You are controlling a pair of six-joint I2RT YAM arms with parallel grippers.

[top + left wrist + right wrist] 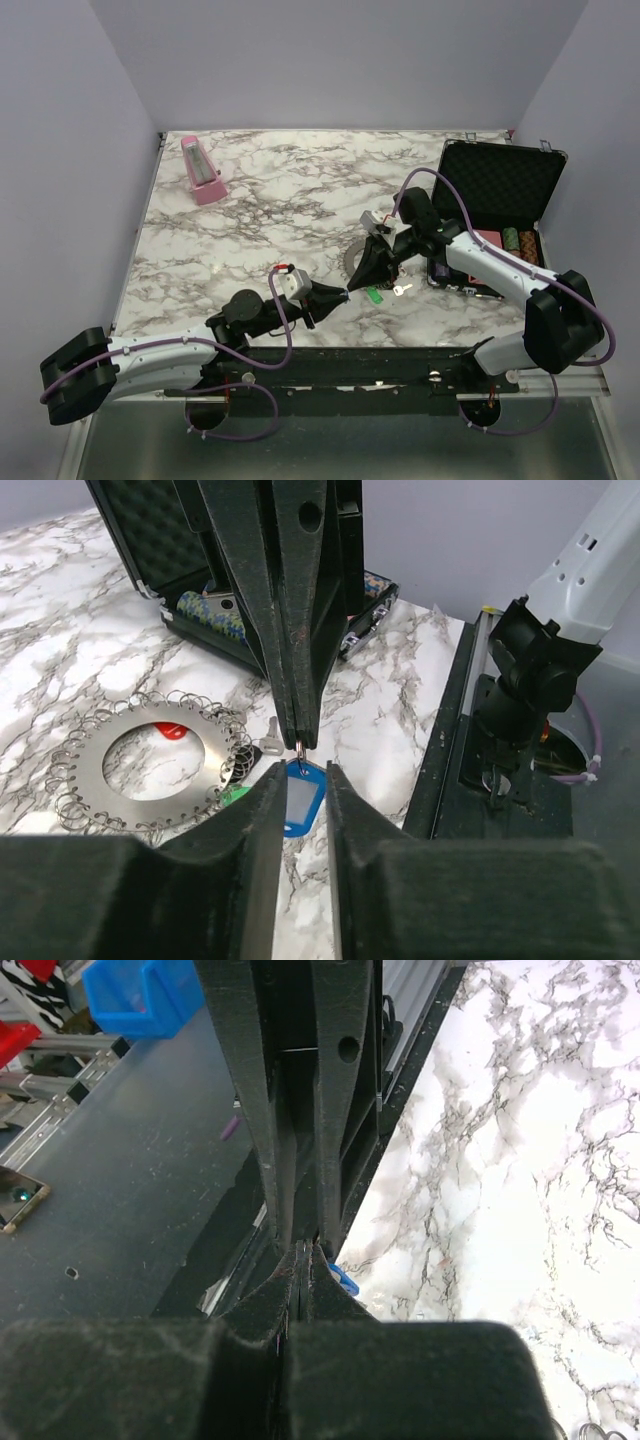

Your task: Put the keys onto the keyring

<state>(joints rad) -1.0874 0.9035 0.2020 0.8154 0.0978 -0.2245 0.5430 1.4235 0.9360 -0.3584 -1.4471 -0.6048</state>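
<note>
The keyring (150, 765) lies flat on the marble, toothed and fringed with small wire loops; in the top view the keyring (352, 258) is half hidden under my right gripper (352, 288). That right gripper (300, 742) is shut on the small ring of a blue key (300, 798), which hangs from its tips. My left gripper (303, 770) has its fingers still closing on both sides of the blue head. A red key (170, 730) shows through the ring's hole. A green key (235, 795) and a silver blade (270, 742) lie beside it. The right wrist view shows the right gripper (303, 1250) shut, with a sliver of blue (343, 1278).
An open black case (495, 190) with a foam lid and stacked chips (515, 242) stands at the right. A pink metronome (203, 172) stands at the back left. The table's front edge and a black rail (450, 750) run close to both grippers.
</note>
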